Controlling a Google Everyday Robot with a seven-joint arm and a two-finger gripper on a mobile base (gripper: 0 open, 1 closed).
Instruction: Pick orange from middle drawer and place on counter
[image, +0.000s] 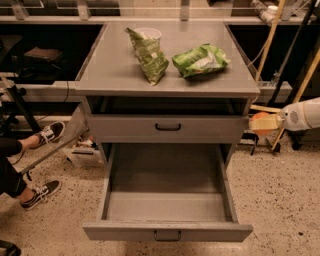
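A speckled floor (280, 200) runs under a grey drawer cabinet, with dark shelving behind it and wooden poles (266, 45) leaning at 2 o'clock. The cabinet's matte grey tabletop (110, 65) carries two green chip bags. One bag (148, 56) stands tilted near the middle, in front of a white cup (149, 33). The other bag (200, 61) lies flat just beside it, toward 3 o'clock.

Below the tabletop, the upper drawer front (125, 128) is shut, its dark handle centred. The middle drawer (167, 206) beneath it is pulled far out toward 6 o'clock, showing its flat floor and low side walls.

At 3 o'clock of the cabinet, a white arm (306, 114) reaches in from the picture's edge. Its tool (261, 124) hangs in the air level with the upper drawer front, just off the cabinet's side and lower than the tabletop. The tool is clamped on the orange (255, 120), which is clear of the middle drawer and not on the tabletop.

At 9 o'clock, a person's two black-and-white sneakers (47, 134) rest on the floor, and a small bin of clutter (82, 152) sits beside the cabinet.
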